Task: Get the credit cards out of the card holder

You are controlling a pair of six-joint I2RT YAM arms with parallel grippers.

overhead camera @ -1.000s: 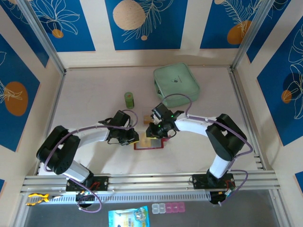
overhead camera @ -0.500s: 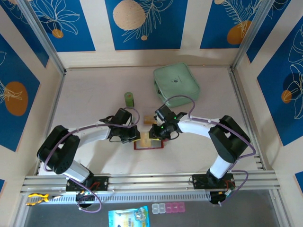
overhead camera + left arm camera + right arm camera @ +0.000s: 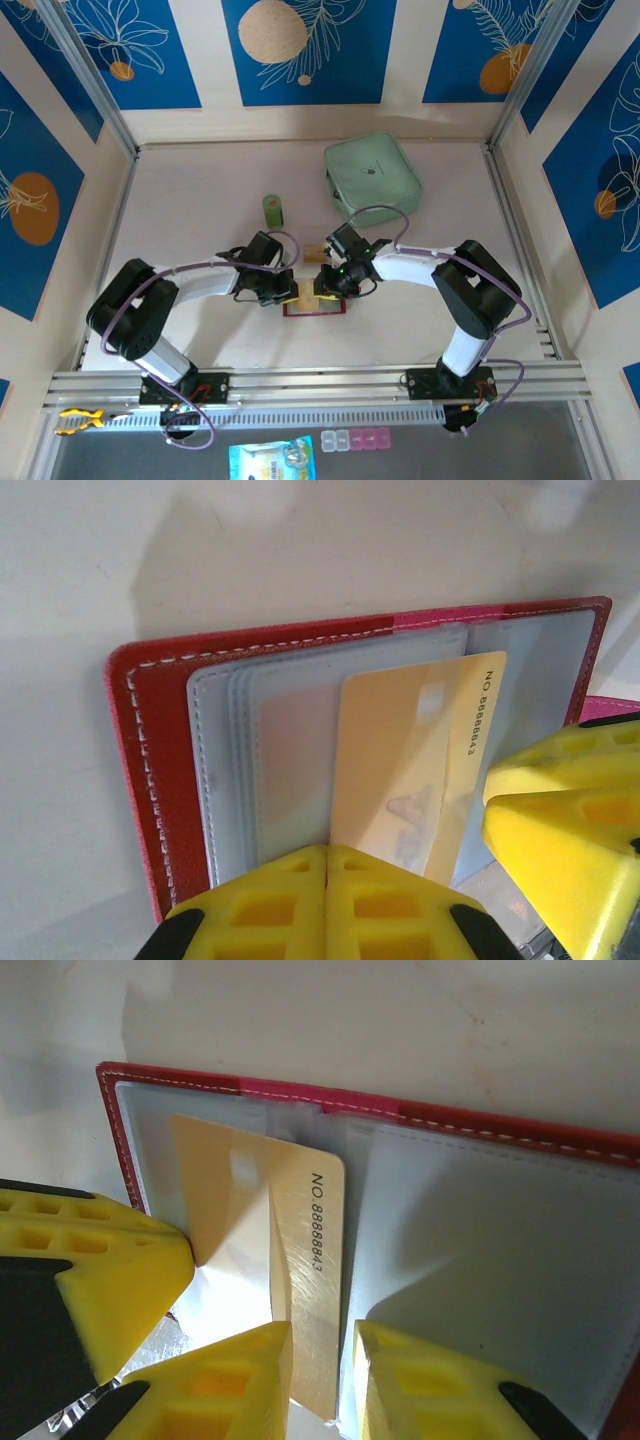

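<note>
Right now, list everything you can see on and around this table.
Wallet-like red card holder: one, red with greyish clear sleeves, open flat on the table's near middle.
Thin tan numbered card: one, tan, partly out of a holder sleeve.
Small flat tan piece: one, tan, just beyond the holder; probably another card.
Small green cylinder: one, green, left of centre.
Soft mint-green zip pouch: one, mint green, far right of centre.
Pale table: one, cream.
Yellow-handled plier-like tool, blue packet, small white and pink cases: below the front rail.
Left end effector: yellow fingers, shut, at the holder's edge beside the card.
Right end effector: yellow fingers, open, straddling the card's end.
</note>
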